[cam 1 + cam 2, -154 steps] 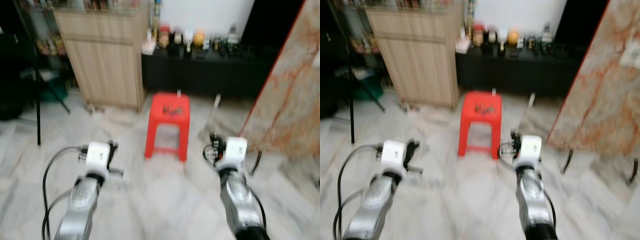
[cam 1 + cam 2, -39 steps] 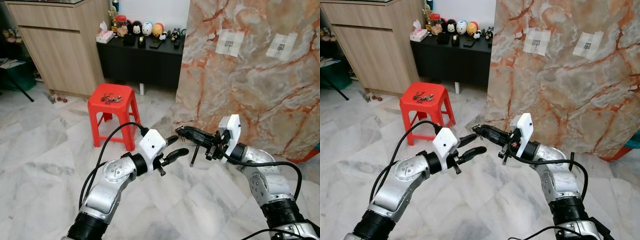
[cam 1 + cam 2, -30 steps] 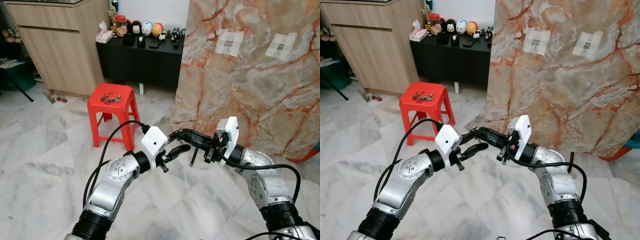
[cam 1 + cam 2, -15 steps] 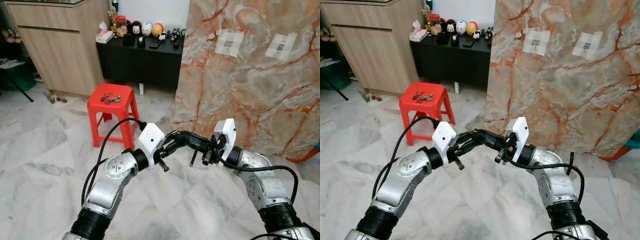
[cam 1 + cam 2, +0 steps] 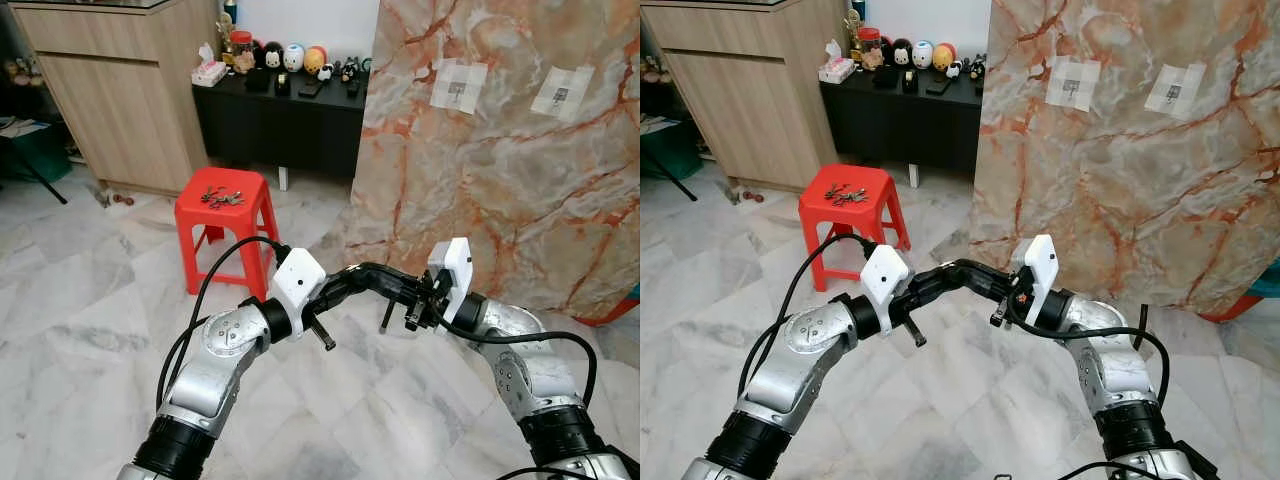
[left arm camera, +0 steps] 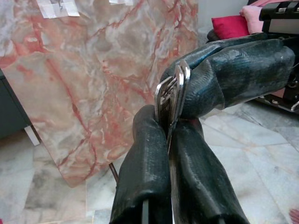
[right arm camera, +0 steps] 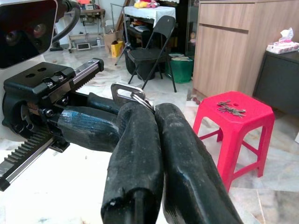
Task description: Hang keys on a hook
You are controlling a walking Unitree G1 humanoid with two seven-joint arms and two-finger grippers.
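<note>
Nearest the camera, the left end effector [image 5: 345, 284] and the right end effector [image 5: 368, 273] meet tip to tip in mid-air above the pale marble floor [image 5: 90, 300], both clamped together on a small silver metal key ring [image 6: 170, 95] — a handover, by the look of it, with neither arm the nearer. The ring stands edge-on between the two sets of black fingers [image 7: 140, 140]. Further back a second bunch of silver keys [image 5: 222, 198] lies on the red plastic stool [image 5: 228, 215]. Beyond the right arm, the veined orange marble slab [image 5: 500, 150] leans upright; whether its two taped white squares [image 5: 459, 84] carry hooks I cannot tell.
</note>
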